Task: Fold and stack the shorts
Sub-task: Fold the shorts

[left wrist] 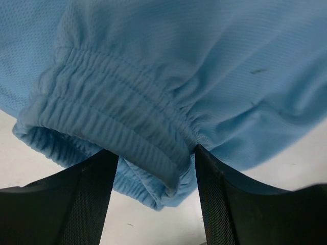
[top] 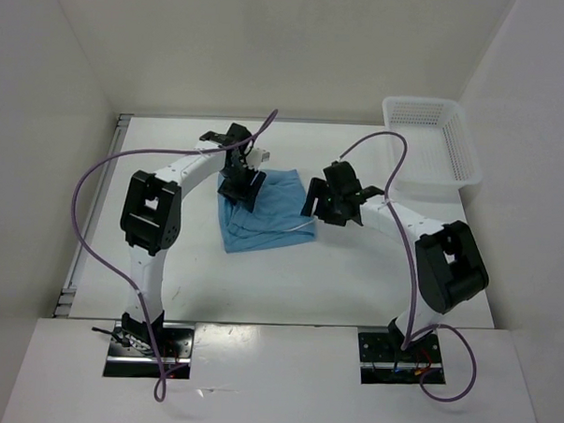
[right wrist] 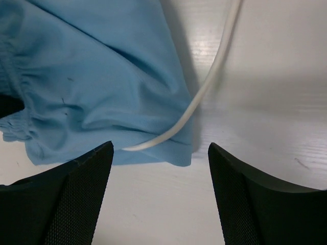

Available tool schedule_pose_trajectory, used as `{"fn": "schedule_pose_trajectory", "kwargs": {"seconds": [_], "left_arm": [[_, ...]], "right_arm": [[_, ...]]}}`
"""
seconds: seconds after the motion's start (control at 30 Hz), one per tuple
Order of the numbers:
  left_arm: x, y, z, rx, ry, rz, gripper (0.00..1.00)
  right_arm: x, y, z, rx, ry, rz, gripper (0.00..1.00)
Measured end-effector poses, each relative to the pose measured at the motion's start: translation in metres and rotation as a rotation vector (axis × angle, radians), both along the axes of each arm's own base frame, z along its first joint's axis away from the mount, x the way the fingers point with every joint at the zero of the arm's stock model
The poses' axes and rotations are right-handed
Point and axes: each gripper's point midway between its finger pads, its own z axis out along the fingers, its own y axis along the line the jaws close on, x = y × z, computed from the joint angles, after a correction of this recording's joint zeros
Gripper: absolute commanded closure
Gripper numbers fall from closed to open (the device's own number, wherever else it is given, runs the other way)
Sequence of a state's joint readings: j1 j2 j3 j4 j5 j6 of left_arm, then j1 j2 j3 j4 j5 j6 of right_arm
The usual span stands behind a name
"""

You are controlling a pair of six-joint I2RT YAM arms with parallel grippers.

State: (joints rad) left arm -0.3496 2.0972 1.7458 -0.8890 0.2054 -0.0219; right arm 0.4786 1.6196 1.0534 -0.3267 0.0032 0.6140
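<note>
The light sky-blue shorts (top: 273, 211) lie folded in the middle of the white table. My left gripper (top: 240, 187) sits at their far left corner. In the left wrist view it (left wrist: 155, 153) is open, its jaws wide apart, with the gathered elastic waistband (left wrist: 112, 112) lying between the fingers. My right gripper (top: 322, 206) is just off the shorts' right edge. In the right wrist view it (right wrist: 160, 148) is open and empty above bare table, with a corner of the shorts (right wrist: 102, 76) and the white drawstring cord (right wrist: 204, 87) right ahead of the fingertips.
A white plastic mesh basket (top: 426, 138) stands at the back right corner against the wall. White walls close in the table (top: 354, 280) on the left, back and right. Purple cables loop over both arms.
</note>
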Motion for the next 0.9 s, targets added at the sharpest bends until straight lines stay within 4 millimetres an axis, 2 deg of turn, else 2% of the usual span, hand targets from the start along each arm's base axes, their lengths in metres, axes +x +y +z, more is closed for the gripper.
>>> {"fn": "schedule_pose_trajectory", "kwargs": {"seconds": [0.03, 0.13, 0.17, 0.2, 0.27, 0.33, 0.37, 0.4, 0.53, 0.57, 0.67, 0.73, 0.8, 0.9], "left_arm": [[0.0, 0.002, -0.005, 0.017, 0.006, 0.003, 0.31], [0.002, 0.007, -0.014, 0.05, 0.005, 0.011, 0.43], [0.003, 0.008, -0.015, 0.055, 0.004, 0.012, 0.49], [0.003, 0.009, -0.016, 0.058, 0.002, 0.015, 0.63], [0.003, 0.009, -0.018, 0.061, 0.002, 0.014, 0.77], [0.001, 0.01, -0.021, 0.063, 0.006, 0.003, 0.89], [0.0, 0.01, -0.021, 0.063, 0.007, -0.002, 0.92], [-0.001, 0.011, -0.021, 0.063, 0.005, -0.003, 0.93], [-0.006, 0.018, -0.005, 0.049, 0.01, 0.012, 0.92], [-0.006, 0.022, 0.003, 0.043, 0.003, 0.021, 0.86], [-0.009, 0.033, 0.026, 0.023, -0.036, 0.047, 0.78], [-0.016, 0.042, 0.031, 0.018, -0.041, 0.06, 0.68], [-0.029, 0.047, 0.021, 0.028, -0.003, 0.065, 0.61], [-0.047, 0.055, -0.011, 0.05, 0.09, 0.074, 0.53]], "right_arm": [[-0.004, 0.001, -0.005, 0.011, 0.016, 0.0, 0.2], [-0.014, 0.003, -0.016, 0.039, 0.054, -0.003, 0.2], [-0.016, 0.005, -0.018, 0.049, 0.06, -0.002, 0.2], [-0.017, 0.007, -0.02, 0.062, 0.067, 0.003, 0.2], [-0.017, 0.013, -0.023, 0.085, 0.077, 0.015, 0.2], [-0.017, 0.019, -0.031, 0.106, 0.097, 0.03, 0.26], [-0.018, 0.021, -0.036, 0.115, 0.111, 0.037, 0.31], [-0.019, 0.023, -0.04, 0.118, 0.125, 0.04, 0.31], [-0.024, 0.026, -0.05, 0.127, 0.167, 0.05, 0.31], [-0.025, 0.026, -0.051, 0.129, 0.17, 0.052, 0.31], [-0.027, 0.025, -0.052, 0.127, 0.172, 0.051, 0.29], [-0.028, 0.024, -0.052, 0.126, 0.172, 0.051, 0.28], [-0.029, 0.023, -0.051, 0.122, 0.168, 0.052, 0.26], [-0.029, 0.022, -0.05, 0.118, 0.165, 0.053, 0.26]]}}
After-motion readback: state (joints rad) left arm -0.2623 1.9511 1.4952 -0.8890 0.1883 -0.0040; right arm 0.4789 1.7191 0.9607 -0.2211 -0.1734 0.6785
